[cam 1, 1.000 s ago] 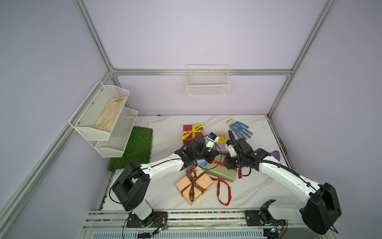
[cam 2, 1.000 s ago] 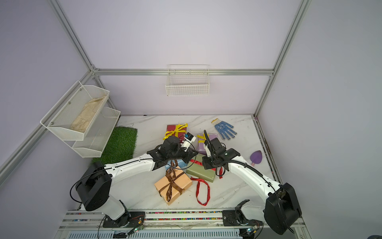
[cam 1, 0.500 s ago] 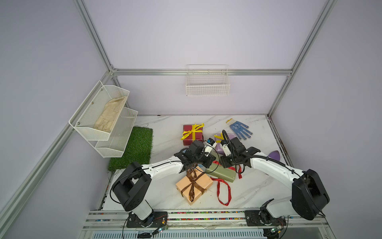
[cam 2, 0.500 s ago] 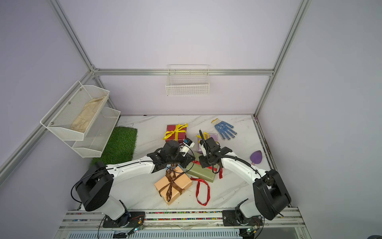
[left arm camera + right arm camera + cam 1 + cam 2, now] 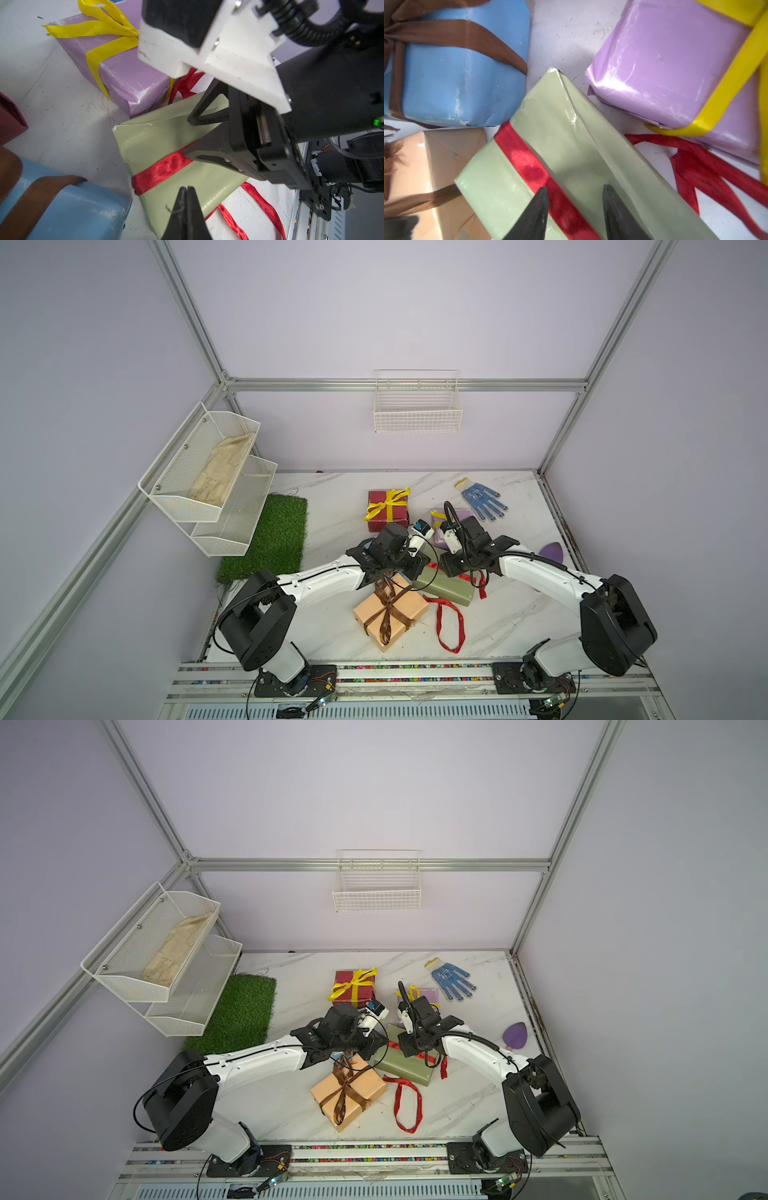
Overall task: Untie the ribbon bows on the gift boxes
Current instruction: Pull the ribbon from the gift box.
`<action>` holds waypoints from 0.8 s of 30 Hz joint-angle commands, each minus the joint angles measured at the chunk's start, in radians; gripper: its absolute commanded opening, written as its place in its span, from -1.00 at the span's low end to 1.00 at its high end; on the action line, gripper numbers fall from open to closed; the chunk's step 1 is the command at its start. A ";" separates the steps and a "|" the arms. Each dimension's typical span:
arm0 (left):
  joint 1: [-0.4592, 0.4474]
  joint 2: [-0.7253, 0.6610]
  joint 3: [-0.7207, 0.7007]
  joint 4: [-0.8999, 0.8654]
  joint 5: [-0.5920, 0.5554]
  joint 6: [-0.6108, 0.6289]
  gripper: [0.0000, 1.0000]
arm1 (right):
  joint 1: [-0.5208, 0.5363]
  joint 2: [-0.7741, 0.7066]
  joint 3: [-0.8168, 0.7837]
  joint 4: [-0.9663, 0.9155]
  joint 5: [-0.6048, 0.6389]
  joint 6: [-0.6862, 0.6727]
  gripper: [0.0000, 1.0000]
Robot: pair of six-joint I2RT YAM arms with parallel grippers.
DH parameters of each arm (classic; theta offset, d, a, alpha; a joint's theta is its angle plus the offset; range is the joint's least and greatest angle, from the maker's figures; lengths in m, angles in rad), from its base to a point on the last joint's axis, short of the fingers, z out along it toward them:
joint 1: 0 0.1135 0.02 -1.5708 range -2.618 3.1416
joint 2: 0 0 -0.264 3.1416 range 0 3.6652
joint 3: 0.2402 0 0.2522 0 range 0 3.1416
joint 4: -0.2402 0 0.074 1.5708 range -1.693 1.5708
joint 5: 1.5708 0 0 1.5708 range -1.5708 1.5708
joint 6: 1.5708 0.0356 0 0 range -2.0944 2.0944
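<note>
Two grippers meet mid-way along the bench (image 5: pixel 332 497): my right gripper (image 5: pixel 575 187), half open and empty, straddles the red ribbon (image 5: pixel 529 164) banding the green box (image 5: pixel 571 128); my left gripper (image 5: pixel 187 188) hovers beside it, pinched shut on nothing. Bow seemingly loosened; next, close on the band and draw it clear.

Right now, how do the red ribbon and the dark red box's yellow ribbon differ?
The red ribbon lies loose, no bow showing; the yellow ribbon is tied in a bow. The red ribbon trails a loop over the table; the yellow ribbon keeps to the dark red box. Both band their boxes.
</note>
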 commanded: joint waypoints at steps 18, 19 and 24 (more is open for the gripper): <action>0.014 -0.116 -0.066 -0.018 0.001 0.016 -0.97 | 0.095 0.026 -0.004 -0.082 0.083 -0.016 -0.15; 0.016 -0.129 -0.072 -0.022 0.001 0.015 -0.97 | 0.095 0.028 -0.004 -0.083 0.078 -0.017 -0.16; 0.027 -0.188 -0.095 -0.032 0.000 0.009 -0.97 | 0.096 0.022 -0.004 -0.079 0.023 -0.020 -0.16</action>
